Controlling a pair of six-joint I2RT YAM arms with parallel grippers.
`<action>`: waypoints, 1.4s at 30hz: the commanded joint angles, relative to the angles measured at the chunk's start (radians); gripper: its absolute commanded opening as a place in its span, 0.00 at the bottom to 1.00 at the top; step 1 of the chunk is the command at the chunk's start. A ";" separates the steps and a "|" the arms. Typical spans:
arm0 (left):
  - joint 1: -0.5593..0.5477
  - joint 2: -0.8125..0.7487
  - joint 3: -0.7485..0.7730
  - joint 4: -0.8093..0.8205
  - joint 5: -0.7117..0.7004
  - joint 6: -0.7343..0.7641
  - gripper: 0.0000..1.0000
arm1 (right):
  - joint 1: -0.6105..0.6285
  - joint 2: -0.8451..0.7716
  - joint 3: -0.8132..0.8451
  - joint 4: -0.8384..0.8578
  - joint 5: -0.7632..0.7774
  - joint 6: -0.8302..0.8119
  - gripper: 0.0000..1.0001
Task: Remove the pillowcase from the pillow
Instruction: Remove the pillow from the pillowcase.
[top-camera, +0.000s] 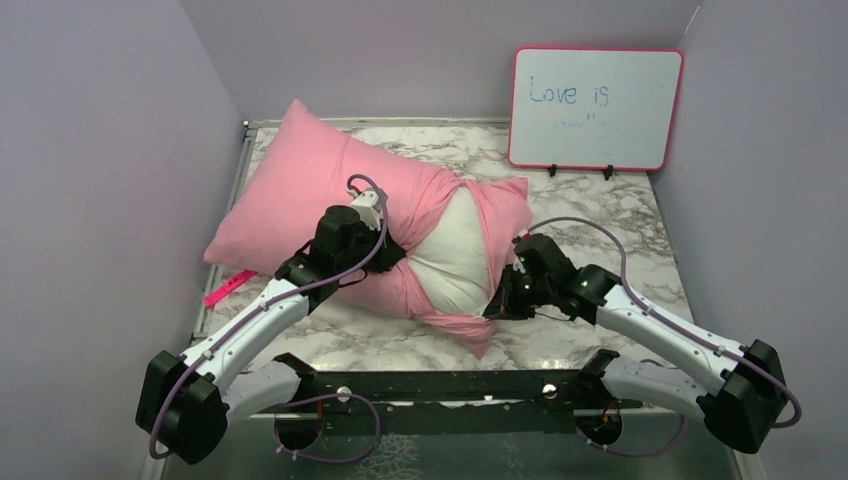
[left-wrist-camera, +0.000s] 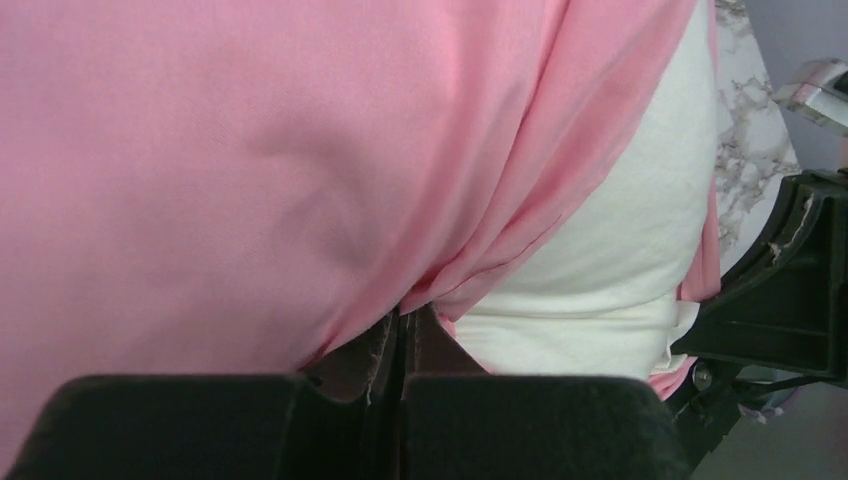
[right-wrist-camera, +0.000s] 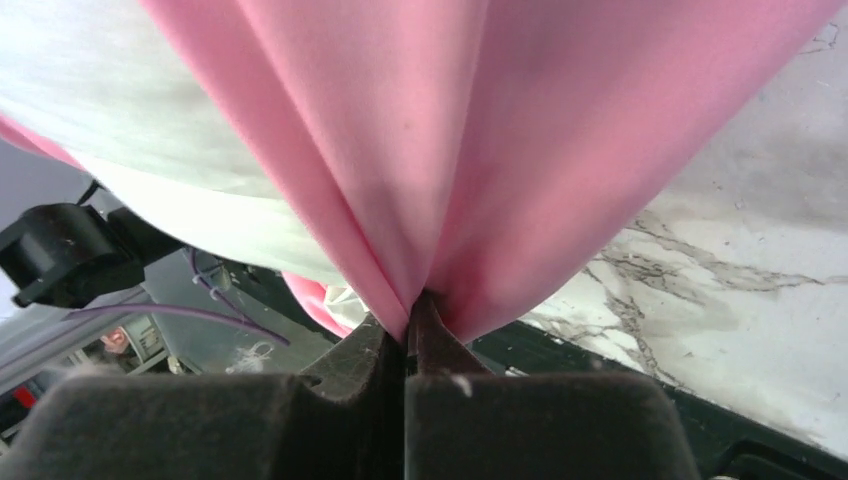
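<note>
On the desk (top-camera: 600, 215), the pillowcase (top-camera: 300, 190) is gripped by both clenched hands: left hand (left-wrist-camera: 405, 322) at nine o'clock of the half-bared pillow (top-camera: 450, 255), right hand (right-wrist-camera: 410, 312) at five; peeling is judged underway; a pull toward ten o'clock seems needed.

Smooth pink cloth, faintly shiny, for the pillowcase (top-camera: 300, 180); matt, slightly wrinkled white cloth for the pillow (top-camera: 455, 250); glossy marble-look table (top-camera: 645, 195); far right, slick red-rimmed whiteboard (top-camera: 595, 110).

Most of the pillow (top-camera: 455, 250) lies hidden inside the pillowcase (top-camera: 300, 180), and the lower scribble on the whiteboard (top-camera: 595, 105) is illegible.
</note>
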 joint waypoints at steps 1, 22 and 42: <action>0.027 0.046 0.069 -0.127 -0.272 0.079 0.00 | 0.001 -0.025 -0.178 -0.188 -0.036 -0.066 0.01; 0.012 -0.249 0.030 -0.174 0.097 -0.096 0.65 | 0.000 0.190 -0.276 0.400 -0.006 0.036 0.00; -0.636 0.189 0.331 -0.262 -0.517 -0.096 0.64 | 0.000 0.017 -0.267 0.394 0.057 0.152 0.00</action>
